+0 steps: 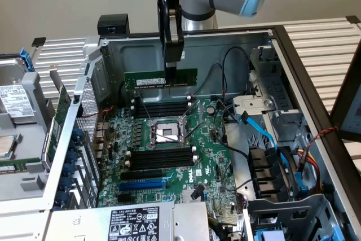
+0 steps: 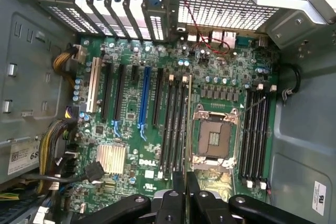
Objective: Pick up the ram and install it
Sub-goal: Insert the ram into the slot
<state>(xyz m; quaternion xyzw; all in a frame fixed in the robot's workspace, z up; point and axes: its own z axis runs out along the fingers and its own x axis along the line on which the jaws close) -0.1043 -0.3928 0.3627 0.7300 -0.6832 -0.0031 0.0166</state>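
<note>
Beige wall behind; a slatted bench [image 1: 321, 43] carries an open computer case [image 1: 135, 52] with its motherboard [image 1: 208, 156] facing up.

Exterior view: the gripper [image 1: 172, 65] hangs from the arm into the case. Its fingers are clamped on the upper edge of the ram [image 1: 146, 78], slightly toward the exterior view's right of the stick's middle. The ram is held clear above the board, edge down. Its long axis runs across the view, parallel to the black memory slots [image 1: 163, 109] on the far side of the CPU socket [image 1: 165, 134]. It hangs over that bank, or just behind it. No part of it is seated.

Wrist view: the ram [image 2: 188, 124] shows edge-on as a thin line running straight out from the gripper [image 2: 186, 184]. It lies lengthwise beside the memory slots [image 2: 173, 129], between the left bank and the CPU socket [image 2: 212, 137].

Judgement: the stick's axis already agrees with the slots. The offset is mainly height, with a slight sideways error.
</note>
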